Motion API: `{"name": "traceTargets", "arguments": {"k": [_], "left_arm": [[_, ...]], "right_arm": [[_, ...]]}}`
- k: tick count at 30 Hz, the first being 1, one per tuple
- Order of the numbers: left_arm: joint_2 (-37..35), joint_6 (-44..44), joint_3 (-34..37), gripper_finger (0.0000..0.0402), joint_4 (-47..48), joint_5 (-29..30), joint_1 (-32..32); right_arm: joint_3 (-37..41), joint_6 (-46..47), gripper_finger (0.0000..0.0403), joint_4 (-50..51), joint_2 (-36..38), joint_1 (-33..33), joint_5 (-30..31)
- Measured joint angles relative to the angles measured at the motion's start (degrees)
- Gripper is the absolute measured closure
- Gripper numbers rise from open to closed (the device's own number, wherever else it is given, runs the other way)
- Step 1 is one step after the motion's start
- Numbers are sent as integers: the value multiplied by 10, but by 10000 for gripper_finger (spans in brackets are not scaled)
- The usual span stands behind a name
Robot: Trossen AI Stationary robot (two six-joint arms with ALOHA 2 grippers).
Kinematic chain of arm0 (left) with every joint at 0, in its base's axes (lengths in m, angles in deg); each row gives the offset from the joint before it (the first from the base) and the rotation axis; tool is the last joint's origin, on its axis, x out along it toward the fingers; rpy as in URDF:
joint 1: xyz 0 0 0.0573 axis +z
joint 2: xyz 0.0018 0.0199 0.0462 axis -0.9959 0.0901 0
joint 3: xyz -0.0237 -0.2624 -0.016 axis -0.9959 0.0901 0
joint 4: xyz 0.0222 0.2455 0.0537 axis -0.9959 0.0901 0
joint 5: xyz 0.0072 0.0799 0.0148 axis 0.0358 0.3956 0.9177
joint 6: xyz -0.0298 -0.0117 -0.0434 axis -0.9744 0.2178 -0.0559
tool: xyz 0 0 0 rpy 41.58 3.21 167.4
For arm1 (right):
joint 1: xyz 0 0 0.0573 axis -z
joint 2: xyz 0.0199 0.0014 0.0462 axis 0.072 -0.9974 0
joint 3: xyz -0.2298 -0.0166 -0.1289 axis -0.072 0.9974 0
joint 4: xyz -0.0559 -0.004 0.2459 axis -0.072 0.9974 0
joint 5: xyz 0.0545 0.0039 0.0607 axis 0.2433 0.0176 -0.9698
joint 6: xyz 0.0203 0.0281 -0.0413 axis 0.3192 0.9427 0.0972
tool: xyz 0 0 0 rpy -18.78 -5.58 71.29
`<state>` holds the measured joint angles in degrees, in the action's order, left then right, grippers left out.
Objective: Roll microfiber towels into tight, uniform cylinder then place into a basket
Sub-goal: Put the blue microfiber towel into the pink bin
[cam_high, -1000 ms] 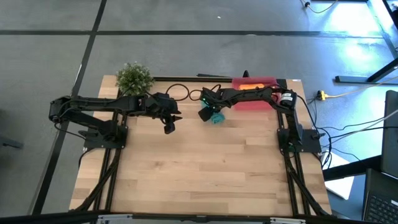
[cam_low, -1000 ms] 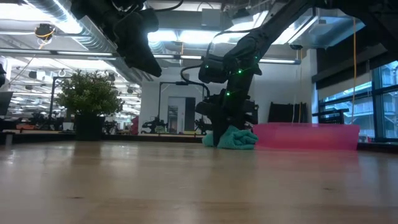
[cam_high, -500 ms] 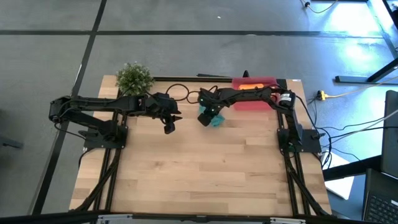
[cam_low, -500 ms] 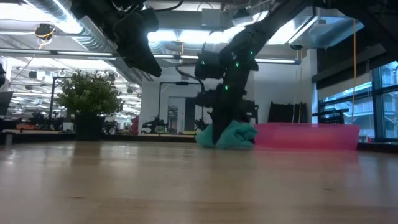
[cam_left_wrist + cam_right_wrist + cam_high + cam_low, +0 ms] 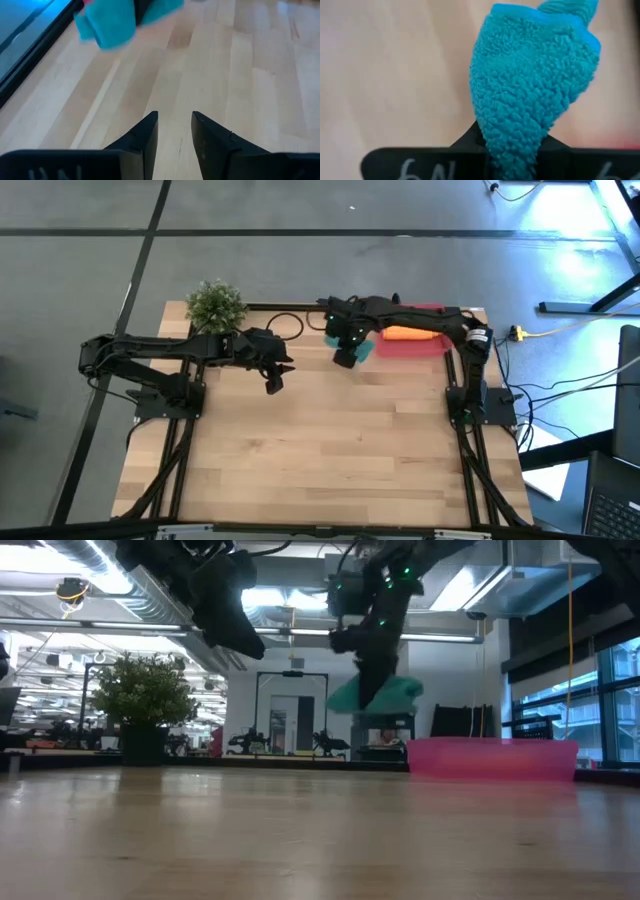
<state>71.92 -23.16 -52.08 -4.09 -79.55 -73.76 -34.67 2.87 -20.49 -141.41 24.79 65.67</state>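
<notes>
We see a fuzzy teal towel (image 5: 535, 85), an orange towel (image 5: 407, 333), a pinkish-red basket (image 5: 495, 758), and a pale wood-striped table (image 5: 330, 440).

The near half of the bench (image 5: 330, 450) lies bare, open to either arm. Along the far edge stand the plant (image 5: 216, 305), a looped black cable (image 5: 290, 327) and the basket (image 5: 425, 343), whose low wall rises just beside the raised right tool (image 5: 345, 354) clamping the teal towel (image 5: 378, 695).
</notes>
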Motion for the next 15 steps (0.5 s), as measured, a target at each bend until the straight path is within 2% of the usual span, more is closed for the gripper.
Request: {"name": "traceTargets", "arguments": {"k": [2,9,15], "left_arm": [[0,-13,0,292,-6,-1,-3],[0,-26,0,292,-21,-2,-4],[0,-26,0,292,-21,-2,-4]], "right_arm": [[2,-32,377,18,20,9,24],[50,-130,377,51,112,62,27],[148,-187,377,56,210,131,27]]}}
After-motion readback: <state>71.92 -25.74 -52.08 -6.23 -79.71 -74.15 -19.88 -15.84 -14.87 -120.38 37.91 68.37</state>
